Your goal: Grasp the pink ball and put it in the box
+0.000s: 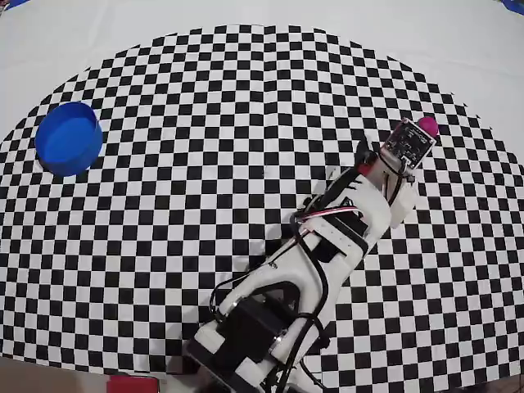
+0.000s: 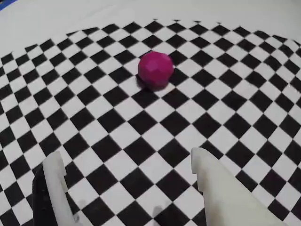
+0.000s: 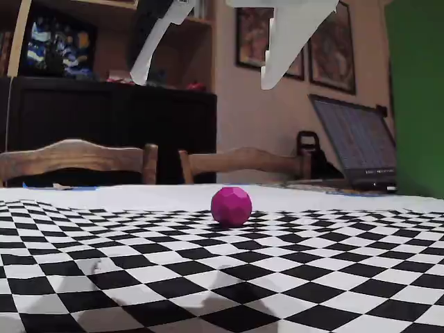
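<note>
The jaws stood wide apart and held nothing; the gripper (image 3: 208, 73) hung in the air above the checkered cloth (image 2: 117, 122). In the wrist view the pink ball (image 2: 155, 70) lay on the cloth ahead of the fingertips, apart from them. The box (image 1: 69, 138) was well apart, at the left edge in the overhead view, and empty. I judge that the grasp, the carrying and the drop were all left.

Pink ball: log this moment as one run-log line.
phase: approach | gripper: open, above mat, empty | pink ball: on checkered mat, ahead of fingertips, untouched | blue container: far side of mat, empty
</note>
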